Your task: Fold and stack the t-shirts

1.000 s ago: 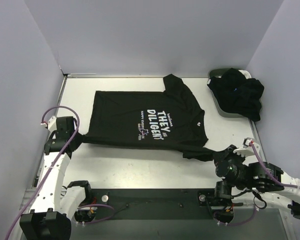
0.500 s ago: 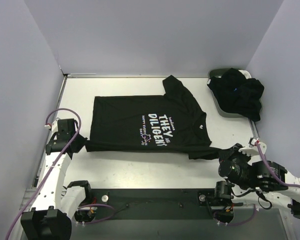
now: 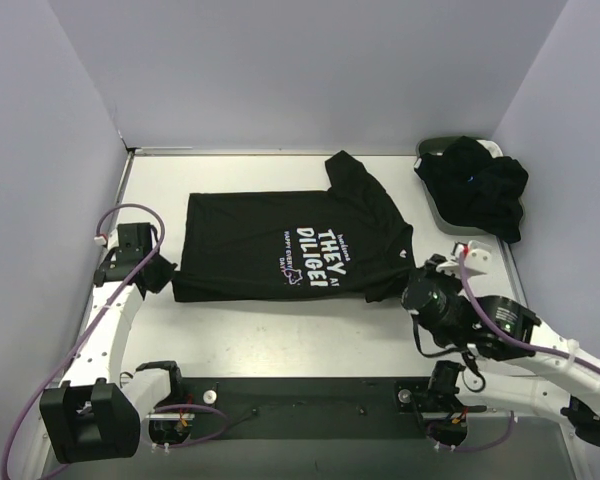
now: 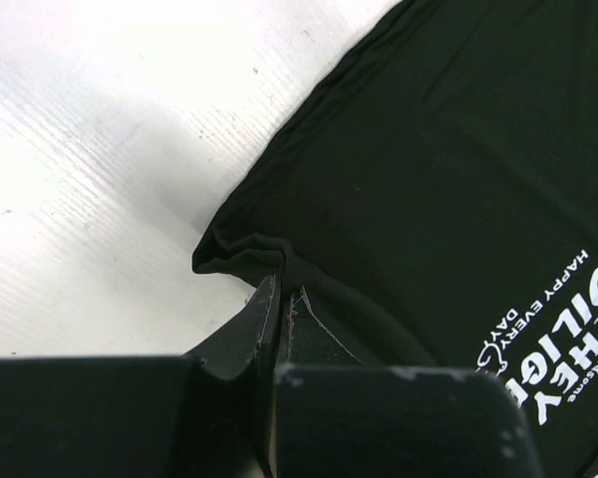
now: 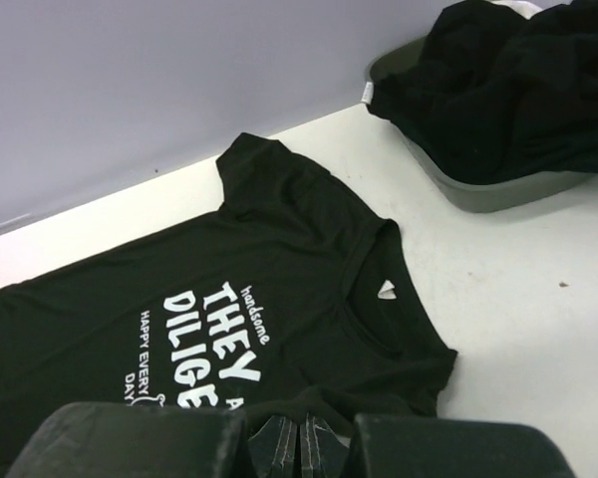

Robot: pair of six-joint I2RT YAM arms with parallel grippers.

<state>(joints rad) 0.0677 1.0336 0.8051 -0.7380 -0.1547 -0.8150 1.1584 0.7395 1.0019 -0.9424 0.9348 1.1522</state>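
A black t-shirt with white lettering (image 3: 280, 240) lies spread on the table, its near edge lifted and turned back over the print. My left gripper (image 3: 158, 275) is shut on the shirt's near left hem corner (image 4: 241, 257). My right gripper (image 3: 412, 292) is shut on the shirt's near right edge (image 5: 309, 406), held to the right of the lettering (image 5: 209, 349). More black shirts (image 3: 475, 185) are piled in a dark oval basket (image 3: 450, 222) at the back right, also in the right wrist view (image 5: 508, 90). A bit of white cloth (image 5: 518, 5) shows behind that pile.
The pale table (image 3: 280, 335) ends at lilac walls behind and on both sides. A dark strip with the arm bases (image 3: 310, 405) runs along the near edge. A purple cable (image 3: 120, 225) loops by the left arm.
Both grippers have moved away from me with the shirt's near edge, folding it back over the lower part of the lettering. The right gripper moved left and farther in.
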